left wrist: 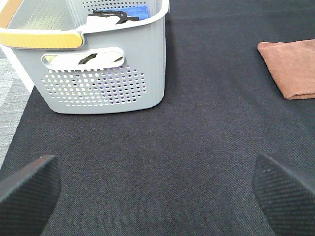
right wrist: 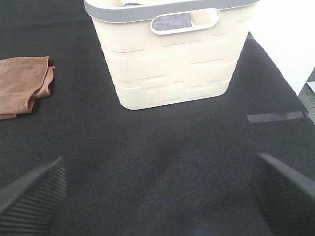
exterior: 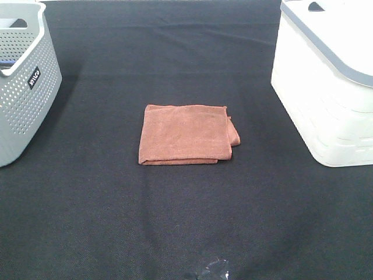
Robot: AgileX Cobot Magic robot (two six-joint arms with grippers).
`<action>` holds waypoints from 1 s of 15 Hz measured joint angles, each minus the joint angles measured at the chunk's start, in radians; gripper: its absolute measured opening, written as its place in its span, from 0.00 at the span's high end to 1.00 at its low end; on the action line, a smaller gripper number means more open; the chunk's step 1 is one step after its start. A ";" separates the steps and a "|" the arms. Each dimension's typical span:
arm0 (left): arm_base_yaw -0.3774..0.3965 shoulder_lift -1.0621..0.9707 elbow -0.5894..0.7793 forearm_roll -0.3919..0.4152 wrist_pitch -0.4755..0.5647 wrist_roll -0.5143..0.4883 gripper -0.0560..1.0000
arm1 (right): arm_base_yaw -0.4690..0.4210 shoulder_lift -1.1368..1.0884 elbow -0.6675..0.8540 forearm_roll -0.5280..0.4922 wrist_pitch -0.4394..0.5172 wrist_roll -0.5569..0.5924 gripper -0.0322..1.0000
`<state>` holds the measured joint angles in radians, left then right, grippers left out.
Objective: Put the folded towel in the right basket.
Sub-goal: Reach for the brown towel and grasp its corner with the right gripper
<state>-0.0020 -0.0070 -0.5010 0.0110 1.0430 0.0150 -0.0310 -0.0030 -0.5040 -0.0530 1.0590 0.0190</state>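
Note:
A folded brown towel (exterior: 186, 135) lies flat on the black cloth in the middle of the table. It also shows in the left wrist view (left wrist: 293, 69) and in the right wrist view (right wrist: 22, 86). The right basket (exterior: 329, 81) is cream white with a grey rim and stands at the right edge; the right wrist view shows it (right wrist: 172, 64) straight ahead. My left gripper (left wrist: 157, 189) is open and empty, well short of the towel. My right gripper (right wrist: 157, 191) is open and empty, in front of the cream basket. Neither gripper shows in the high view.
A grey perforated basket (exterior: 23, 81) stands at the left edge; the left wrist view shows it (left wrist: 98, 73) holding a blue cloth and dark items. A strip of grey tape (right wrist: 275, 117) lies on the cloth near the right basket.

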 joint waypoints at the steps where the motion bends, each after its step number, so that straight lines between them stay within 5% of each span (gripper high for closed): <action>1: 0.000 0.000 0.000 0.000 0.000 0.000 0.01 | 0.000 0.000 0.000 0.000 0.000 0.000 0.02; 15: 0.000 0.000 0.000 0.000 0.000 0.000 0.01 | 0.000 0.000 0.000 -0.002 0.000 0.000 0.02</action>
<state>-0.0020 -0.0070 -0.5010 0.0110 1.0430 0.0150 -0.0310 -0.0030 -0.5040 -0.0550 1.0590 0.0190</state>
